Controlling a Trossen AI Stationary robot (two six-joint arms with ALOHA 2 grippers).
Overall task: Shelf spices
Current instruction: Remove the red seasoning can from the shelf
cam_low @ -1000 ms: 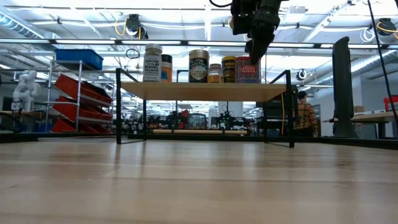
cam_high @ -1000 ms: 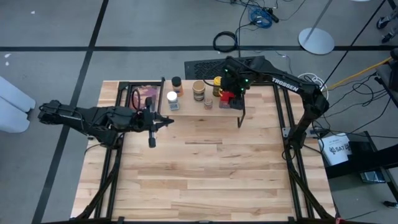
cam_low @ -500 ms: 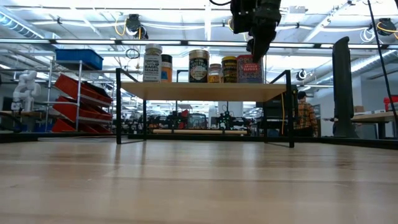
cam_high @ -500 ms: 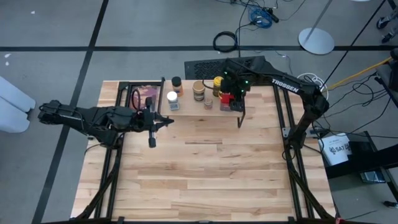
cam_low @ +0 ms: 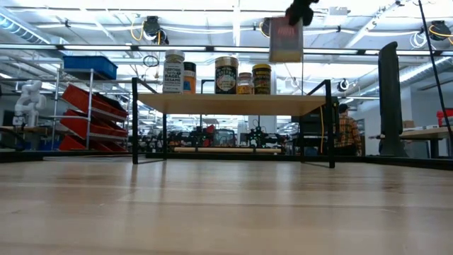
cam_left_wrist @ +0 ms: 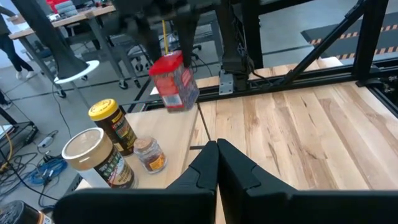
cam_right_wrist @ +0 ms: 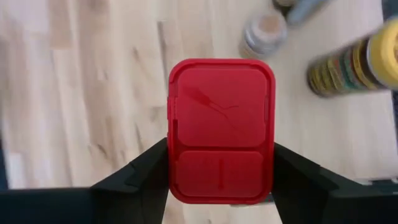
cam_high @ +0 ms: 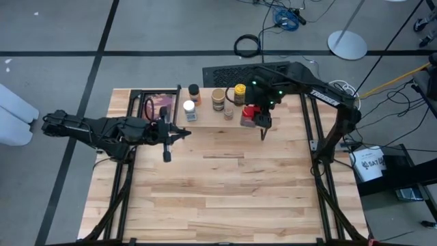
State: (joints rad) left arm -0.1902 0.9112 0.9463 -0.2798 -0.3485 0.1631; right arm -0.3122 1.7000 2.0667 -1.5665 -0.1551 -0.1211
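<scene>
1. Presently the right gripper [cam_right_wrist: 221, 177] clamps the red box [cam_low: 286, 39] at its sides, held in the air above the shelf [cam_low: 233, 103] end.
2. Left gripper [cam_high: 186, 133], fingers together and empty, waits apart.
3. Next move likely: set the box down on the table in front of the shelf.

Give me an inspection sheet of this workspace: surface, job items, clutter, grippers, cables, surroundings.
Surface: wooden table, front area bare.
Job's things: shelf carries five spices: white-lidded jar, dark-lidded orange jar, tan jar, small grey-lidded jar, yellow-lidded jar. Red box is held in the air above the shelf's right end.
Clutter: framed reddish picture beside the shelf.
Grippers: right gripper shut on the red box; left gripper shut, empty, over the table.
Cables: coils on the floor behind the table.
Surroundings: a person far behind.
</scene>
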